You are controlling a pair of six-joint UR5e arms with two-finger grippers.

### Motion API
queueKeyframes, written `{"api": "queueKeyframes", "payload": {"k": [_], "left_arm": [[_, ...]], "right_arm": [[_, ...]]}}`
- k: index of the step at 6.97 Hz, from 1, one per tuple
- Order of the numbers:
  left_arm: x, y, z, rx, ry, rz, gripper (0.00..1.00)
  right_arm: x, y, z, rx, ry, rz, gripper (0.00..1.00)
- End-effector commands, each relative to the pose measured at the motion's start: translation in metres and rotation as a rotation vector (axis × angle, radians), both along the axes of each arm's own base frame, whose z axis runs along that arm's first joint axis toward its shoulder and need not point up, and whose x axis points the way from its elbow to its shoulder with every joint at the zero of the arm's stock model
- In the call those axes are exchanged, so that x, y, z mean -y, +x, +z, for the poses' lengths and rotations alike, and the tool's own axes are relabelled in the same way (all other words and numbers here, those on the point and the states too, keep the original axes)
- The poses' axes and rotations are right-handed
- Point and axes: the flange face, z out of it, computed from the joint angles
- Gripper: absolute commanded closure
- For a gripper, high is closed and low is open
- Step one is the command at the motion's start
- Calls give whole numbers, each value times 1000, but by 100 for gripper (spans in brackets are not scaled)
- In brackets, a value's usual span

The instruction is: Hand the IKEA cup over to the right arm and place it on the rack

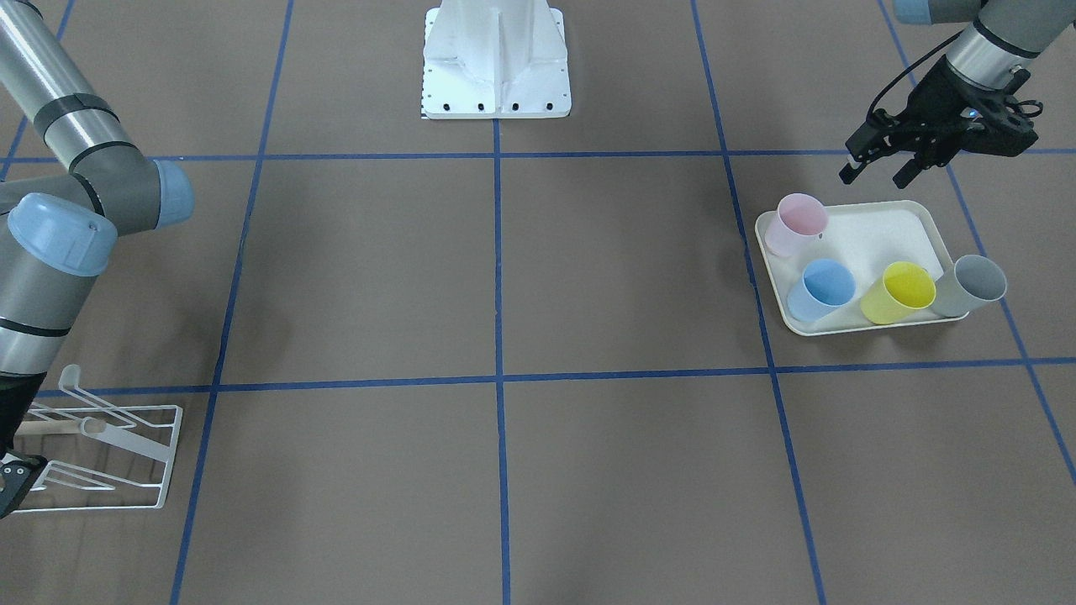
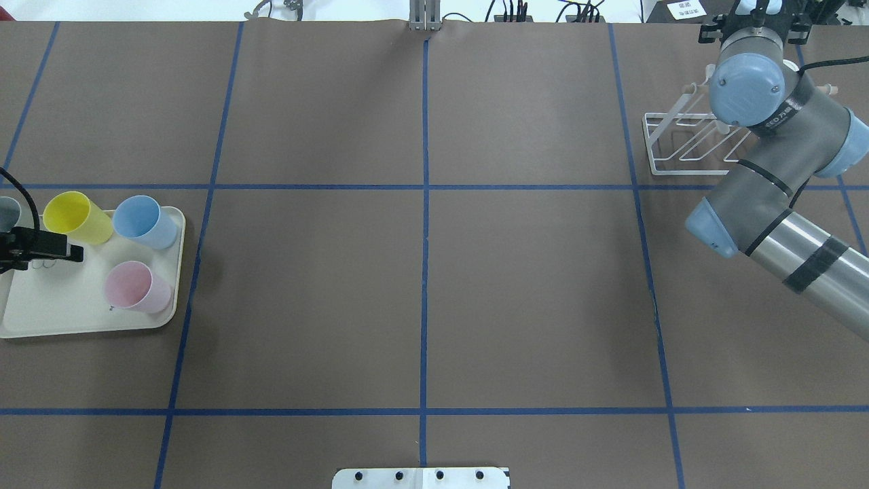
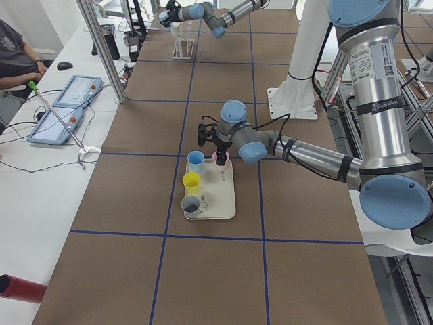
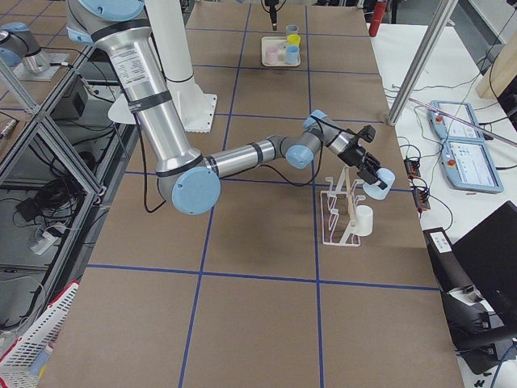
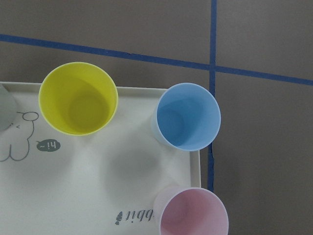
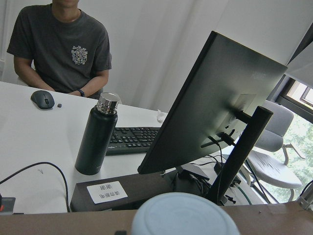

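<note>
Where blue tape divides the brown table (image 1: pixel 639 277) into squares, the right arm (image 2: pixel 767 197) bends over the white wire rack (image 1: pixel 109 454) at one end. The left arm (image 1: pixel 983 38) reaches over the cream tray (image 1: pixel 883 227) at the other end.

The right gripper (image 4: pixel 370 168) is clamped on a pale cup (image 4: pixel 380 180), held clear of the table just beside the rack. The cup's round end fills the bottom of the right wrist view.

The left gripper (image 1: pixel 874 178) has its fingers spread wide with nothing between them. It hangs above the tray's robot-side edge, near the pink cup (image 1: pixel 797 223).

That cup stands upright on the tray with a blue cup (image 1: pixel 824 287), a yellow cup (image 1: pixel 901 291) and a grey cup (image 1: pixel 971 286).

Printed on the tray is a small dark badge (image 5: pixel 48 145) reading "hi~", beside a line-drawn animal. The word by the pink cup is partly covered, and the stickers on the arms are too small to read.
</note>
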Motion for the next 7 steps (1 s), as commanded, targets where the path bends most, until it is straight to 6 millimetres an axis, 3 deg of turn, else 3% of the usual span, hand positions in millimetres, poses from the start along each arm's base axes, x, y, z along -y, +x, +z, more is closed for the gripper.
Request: {"api": "queueKeyframes", "payload": {"k": [1,5,7], "left_arm": [[0,0,-1,-2,0,1,0],[0,0,0,-1,-1,1,0],[0,1,0,-1,-1,2,0]], "right_arm": [[-4,-2,5,-3,-6,-5,100],[-24,9,10,4,-1,-10,100],[-28,-2,10,3,0,-26,100]]}}
